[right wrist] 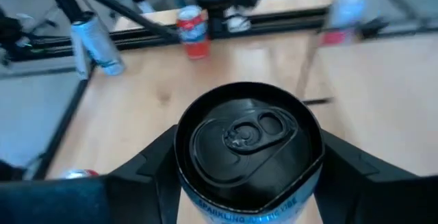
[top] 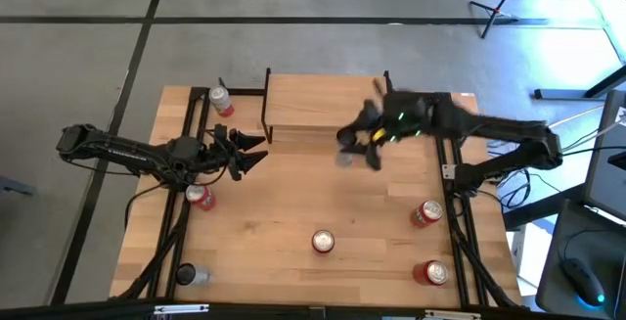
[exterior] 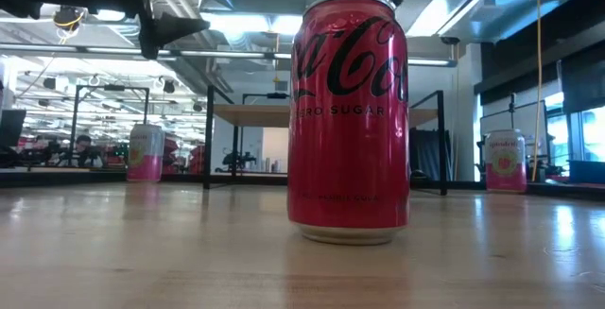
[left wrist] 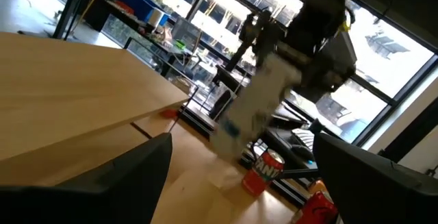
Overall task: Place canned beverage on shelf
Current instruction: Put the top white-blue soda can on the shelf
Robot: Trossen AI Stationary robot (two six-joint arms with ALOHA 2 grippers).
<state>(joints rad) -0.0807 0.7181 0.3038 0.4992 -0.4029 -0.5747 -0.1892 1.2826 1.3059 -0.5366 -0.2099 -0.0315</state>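
The shelf (top: 323, 105) is my landmark. Its wooden top lies bare, nothing standing on it. My right claw (top: 354, 144), closed around a can with a black lid (right wrist: 250, 142), hangs just off the shelf's front edge, toward its right end. My left claw (top: 256, 154) waits, fingers spread, beside the shelf's front left corner, narrowing that side. 1 can (top: 221, 101) stands just past the shelf's left end. Well in front of the shelf stand 4 red cans (top: 323, 242), with open counter (top: 293, 193) between.
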